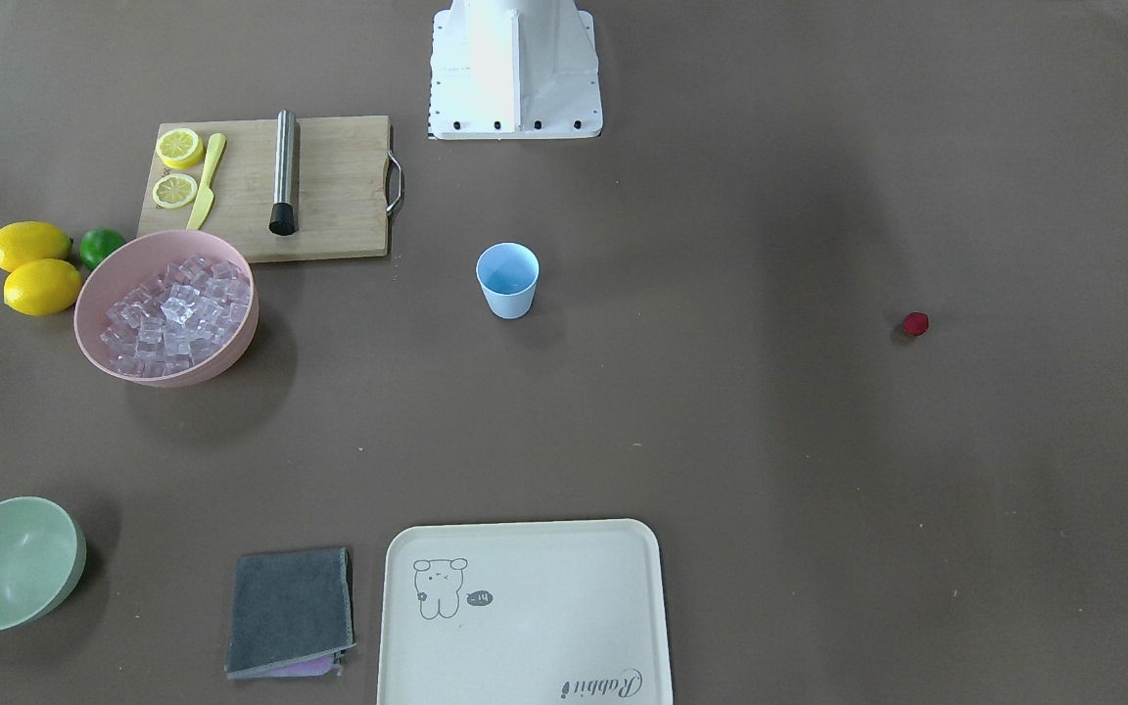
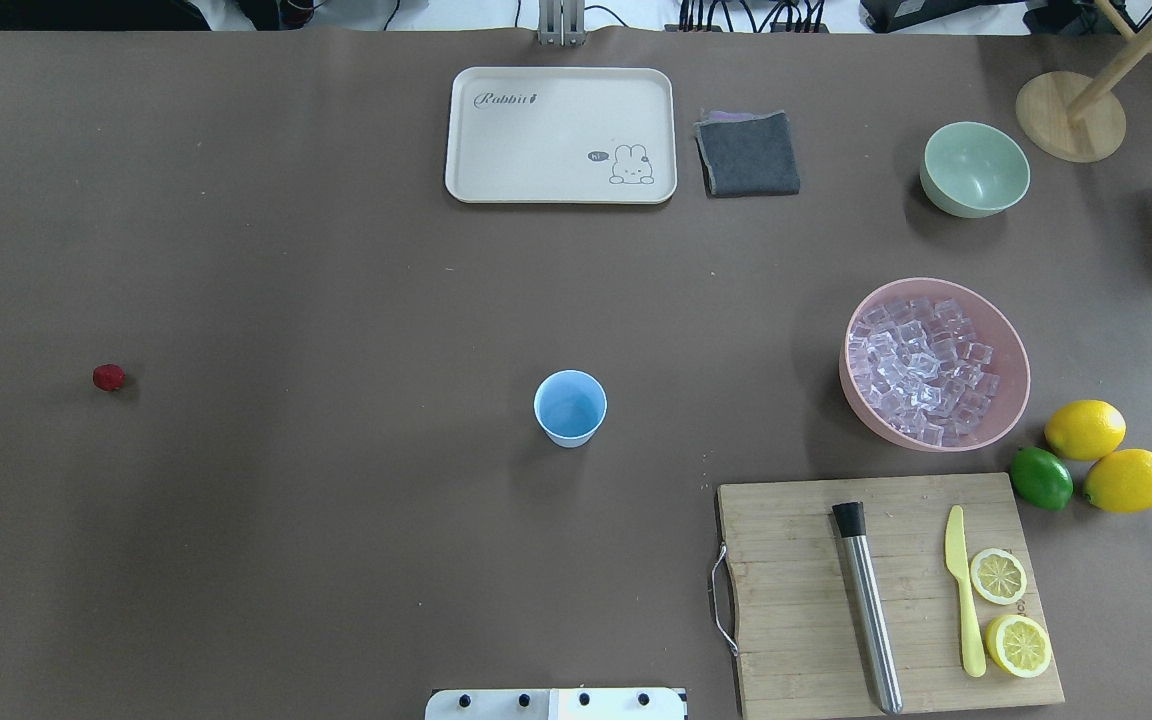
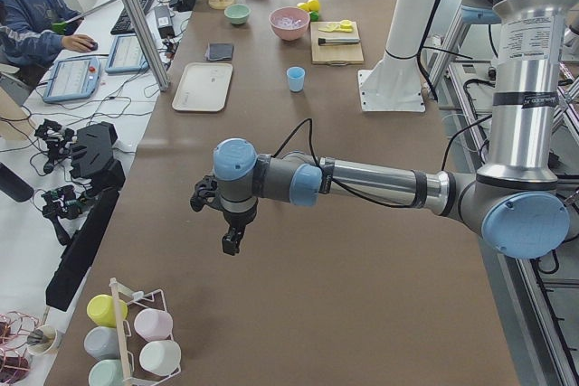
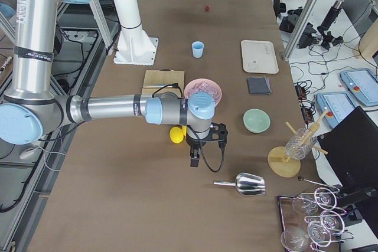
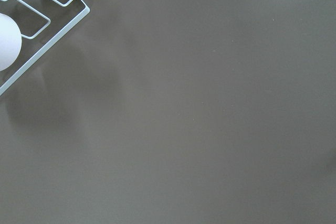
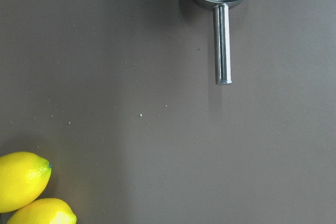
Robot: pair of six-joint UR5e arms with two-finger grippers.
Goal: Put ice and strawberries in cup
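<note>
Left tool (image 3: 232,243): we see it hang above the bare counter (image 2: 336,550) near a wire cup rack (image 3: 136,332); it is wide open.
Strawberry (image 2: 108,377): we find it lying alone on the counter's left part, well apart from the cup.
Cup (image 2: 570,407): upright at mid-counter, mouth up.
Ice (image 2: 921,368): heaped in the pink bowl (image 2: 1011,330), right of the cup, near two lemons (image 2: 1084,429) and a lime (image 2: 1041,478).
Right tool (image 4: 194,159): we see it above the counter near a metal scoop (image 4: 248,184); it is wide open.
</note>
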